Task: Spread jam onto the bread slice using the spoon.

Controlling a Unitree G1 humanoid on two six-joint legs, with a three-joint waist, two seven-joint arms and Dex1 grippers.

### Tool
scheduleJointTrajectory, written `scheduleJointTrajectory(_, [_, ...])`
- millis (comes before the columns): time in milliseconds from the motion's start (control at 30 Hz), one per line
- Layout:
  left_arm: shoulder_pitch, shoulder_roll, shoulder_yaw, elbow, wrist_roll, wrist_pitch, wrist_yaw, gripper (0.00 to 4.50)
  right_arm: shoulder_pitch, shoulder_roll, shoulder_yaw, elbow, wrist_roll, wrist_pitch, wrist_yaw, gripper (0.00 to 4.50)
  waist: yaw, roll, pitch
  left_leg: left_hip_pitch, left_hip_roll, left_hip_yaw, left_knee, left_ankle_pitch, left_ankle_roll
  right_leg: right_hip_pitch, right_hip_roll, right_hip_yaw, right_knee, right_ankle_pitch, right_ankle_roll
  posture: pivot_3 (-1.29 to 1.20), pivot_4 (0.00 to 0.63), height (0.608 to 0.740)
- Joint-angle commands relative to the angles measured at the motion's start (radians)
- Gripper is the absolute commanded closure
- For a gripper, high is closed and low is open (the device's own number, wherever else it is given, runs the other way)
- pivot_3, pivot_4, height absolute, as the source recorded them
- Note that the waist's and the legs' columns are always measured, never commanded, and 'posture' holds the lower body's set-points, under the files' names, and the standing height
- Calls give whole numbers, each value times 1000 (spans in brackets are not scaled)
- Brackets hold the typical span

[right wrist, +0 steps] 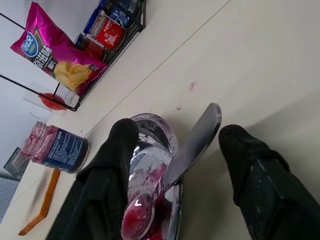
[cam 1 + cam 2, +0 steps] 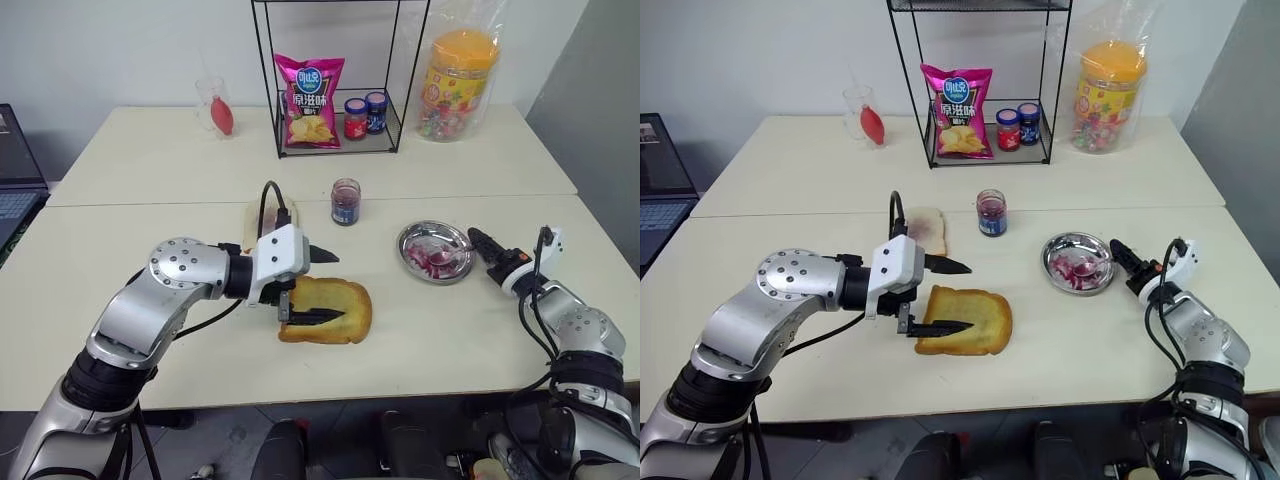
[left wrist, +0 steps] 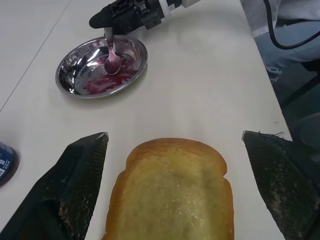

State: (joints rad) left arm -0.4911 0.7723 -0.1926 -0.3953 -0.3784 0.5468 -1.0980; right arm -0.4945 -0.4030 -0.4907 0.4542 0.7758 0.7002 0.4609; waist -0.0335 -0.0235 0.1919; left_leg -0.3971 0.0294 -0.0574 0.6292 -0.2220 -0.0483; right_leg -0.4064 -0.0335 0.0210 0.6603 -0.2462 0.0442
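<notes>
The bread slice [image 2: 326,311] is laid flat on the surface [image 2: 450,330], framed by the left pincer [image 2: 318,285], whose fingers are spread wide on either side of it. Farther right, the spoon [image 1: 170,172] is propped in the steel dish [image 2: 436,251], its bowl in the jam [image 3: 107,80]. The right pincer [image 1: 175,150] is set partly open around the handle; contact appears absent.

The spoon [image 3: 112,56] lies in the dish [image 3: 70,75], right of the bread slice [image 2: 335,310].
</notes>
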Motion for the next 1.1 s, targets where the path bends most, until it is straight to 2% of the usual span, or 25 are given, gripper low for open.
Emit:
scheduleJointTrajectory(33, [-1, 1, -4, -12, 7, -20, -7, 0, -32, -16, -17, 7, 0, -30, 29, 2655, 0, 0, 0, 0, 0, 0, 0, 0, 0, 0, 0, 0, 0, 0, 0, 0, 150, 740])
scheduleJointTrajectory(300, [12, 5, 1, -11, 14, -19, -5, 0, -15, -24, -31, -35, 17, -17, 49, 4471, 1, 0, 0, 0, 0, 0, 0, 0, 0, 0, 0, 0, 0, 0, 1, 0, 150, 740])
scheduleJointTrajectory(500, [26, 4, 26, 0, 19, -21, 18, 0, 13, -34, -47, -136, 54, 5, 50, 4488, 1, 0, 0, 0, 0, 0, 0, 0, 0, 0, 0, 0, 0, 0, 1, 0, 150, 740])
scheduleJointTrajectory(667, [54, -15, 103, -12, -12, 25, 104, 0, 73, -63, -22, -346, 62, 29, 53, 4488, 2, 1, 0, -1, 0, 0, 0, 0, 0, 0, 0, 0, 0, 0, 1, 0, 150, 740])
scheduleJointTrajectory(800, [95, -18, 189, -46, -54, 109, 184, 0, 64, -64, -38, -499, 114, 60, 4, 4488, -3, 1, 0, 0, 0, 0, 0, 0, 0, -1, 0, 0, 0, 0, 1, 0, 150, 740])
scheduleJointTrajectory(933, [112, -68, 288, -41, -43, 136, 336, 0, -39, -16, 51, -596, 92, 31, -58, 4488, -6, 1, 0, 0, 1, -1, 0, 0, 0, -1, 1, 0, 1, 0, 1, 0, 150, 740])
scheduleJointTrajectory(1100, [151, -50, 315, -55, -66, 171, 350, 0, -253, 83, 231, -479, -40, -49, -70, 4488, -16, 1, 0, 1, 1, -1, 0, 0, 0, -1, 2, 1, 2, 1, 1, 0, 150, 740])
